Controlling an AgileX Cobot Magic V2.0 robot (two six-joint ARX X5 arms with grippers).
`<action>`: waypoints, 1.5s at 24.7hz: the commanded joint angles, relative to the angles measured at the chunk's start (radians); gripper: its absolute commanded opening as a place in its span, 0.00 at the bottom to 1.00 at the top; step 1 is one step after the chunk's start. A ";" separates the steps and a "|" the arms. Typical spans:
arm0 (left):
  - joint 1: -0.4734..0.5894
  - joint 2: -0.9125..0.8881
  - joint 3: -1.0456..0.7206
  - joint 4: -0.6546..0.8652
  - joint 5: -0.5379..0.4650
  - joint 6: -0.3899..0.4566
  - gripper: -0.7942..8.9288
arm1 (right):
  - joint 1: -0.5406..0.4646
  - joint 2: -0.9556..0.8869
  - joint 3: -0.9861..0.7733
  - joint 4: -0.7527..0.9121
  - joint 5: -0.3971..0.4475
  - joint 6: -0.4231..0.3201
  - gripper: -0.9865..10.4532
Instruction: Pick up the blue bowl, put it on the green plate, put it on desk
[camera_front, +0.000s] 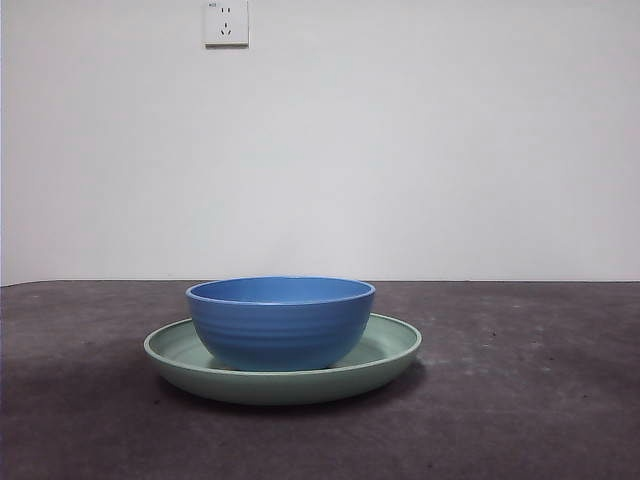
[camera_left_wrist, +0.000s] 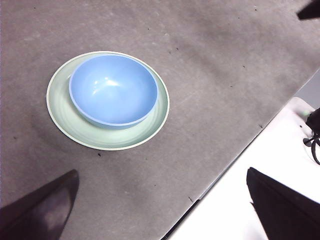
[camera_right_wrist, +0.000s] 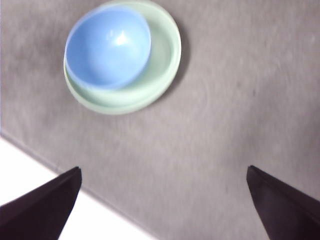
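Plain white wall (camera_front: 400, 150) with socket (camera_front: 226, 22) backing dark speckled desk (camera_front: 520, 400). Blue bowl (camera_front: 280, 322) sitting upright inside green plate (camera_front: 385, 350), off-centre toward one rim; plate resting flat on desk. My left gripper (camera_left_wrist: 160, 210) hanging high above desk edge, jaws spread wide, gripping nothing. My right gripper (camera_right_wrist: 162, 205) likewise hovering well apart from bowl, jaws released, empty.

Blue bowl (camera_front: 280, 322) on mint-green plate (camera_front: 390, 345)

The bowl is glossy medium blue, faintly ridged outside; the plate pale green; the desk (camera_front: 520, 400) dark grey-brown, speckled; the wall (camera_front: 450, 150) white.
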 joint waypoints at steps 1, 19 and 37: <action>-0.006 0.003 0.011 0.008 -0.004 0.000 0.75 | 0.008 -0.050 -0.005 -0.038 0.025 0.014 0.62; -0.006 0.003 0.012 0.007 -0.004 -0.008 0.14 | 0.008 -0.236 -0.012 -0.094 0.024 0.010 0.12; -0.001 -0.005 0.011 0.005 -0.004 -0.006 0.14 | 0.008 -0.237 -0.012 -0.094 0.026 0.010 0.12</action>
